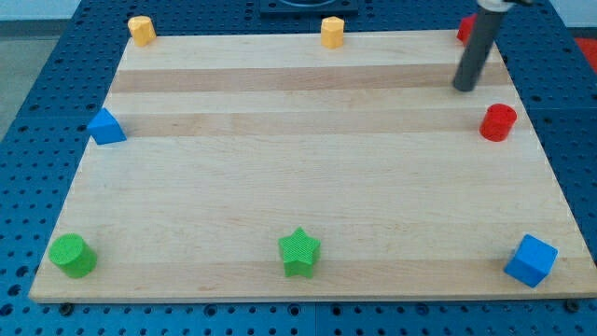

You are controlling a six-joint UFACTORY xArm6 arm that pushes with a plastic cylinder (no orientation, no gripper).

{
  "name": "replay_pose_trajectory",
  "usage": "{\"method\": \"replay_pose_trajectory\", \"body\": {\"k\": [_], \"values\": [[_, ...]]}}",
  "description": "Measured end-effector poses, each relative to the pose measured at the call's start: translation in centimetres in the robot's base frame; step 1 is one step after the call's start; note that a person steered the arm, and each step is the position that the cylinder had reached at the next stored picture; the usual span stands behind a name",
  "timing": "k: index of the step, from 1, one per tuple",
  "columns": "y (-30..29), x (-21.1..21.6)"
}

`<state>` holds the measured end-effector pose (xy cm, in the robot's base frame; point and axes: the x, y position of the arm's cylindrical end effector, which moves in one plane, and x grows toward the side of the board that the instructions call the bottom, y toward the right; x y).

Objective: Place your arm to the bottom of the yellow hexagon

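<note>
One wooden board fills most of the view, lying on a blue pegboard table that shows around its edges. My rod comes down from the far right corner, dark and slightly tilted, and my tip rests on the board near its far right edge. It is a plain rod with nothing to open or shut, and it touches no block.

Eight small blocks sit around the board's rim. A blue cube is at the near right corner. A green star sits at the middle of the near edge, and a green cylinder at the near left corner. A blue triangular block lies on the left edge. A red cylinder stands just right of my tip and a little nearer. The yellow hexagon is at the middle of the far edge, well to the left of my tip. Another yellow block, shape unclear, is at the far left corner. A red block peeks out behind the rod at the far right corner, mostly hidden.
</note>
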<state>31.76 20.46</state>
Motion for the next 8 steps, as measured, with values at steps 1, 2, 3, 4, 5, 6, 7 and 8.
{"method": "replay_pose_trajectory", "body": {"k": [1,2,3,4,5,6,7,8], "values": [[-5.3,-0.1],[-12.1,-0.1],[-20.6,-0.3],[-29.8,-1.7],[-37.0,-3.0],[-43.8,-3.2],[-50.8,-3.4],[-50.7,-3.3]]}}
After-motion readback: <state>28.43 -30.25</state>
